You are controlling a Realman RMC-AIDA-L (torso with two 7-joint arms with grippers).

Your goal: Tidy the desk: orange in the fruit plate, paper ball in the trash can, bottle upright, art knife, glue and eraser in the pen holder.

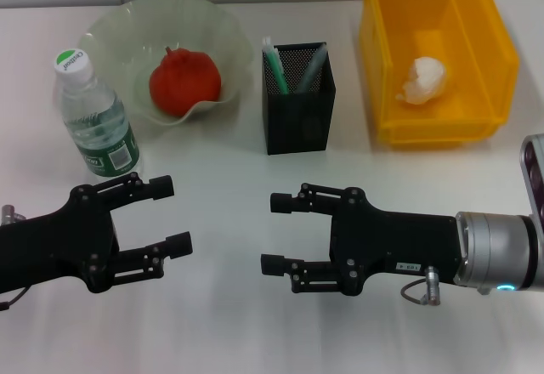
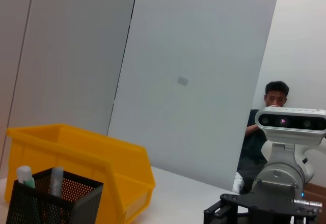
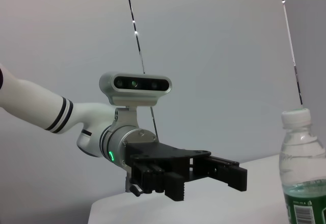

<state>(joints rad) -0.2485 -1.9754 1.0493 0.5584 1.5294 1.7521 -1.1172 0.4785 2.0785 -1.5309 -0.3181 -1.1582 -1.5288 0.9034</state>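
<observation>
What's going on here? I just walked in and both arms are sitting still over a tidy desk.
Nothing is being handled right now. The left end effector and right end effector hover open and empty over the near table, facing each other. The orange sits in the fruit plate, the paper ball in the trash can, the bottle stands upright, and the pen holder holds a few items.
</observation>
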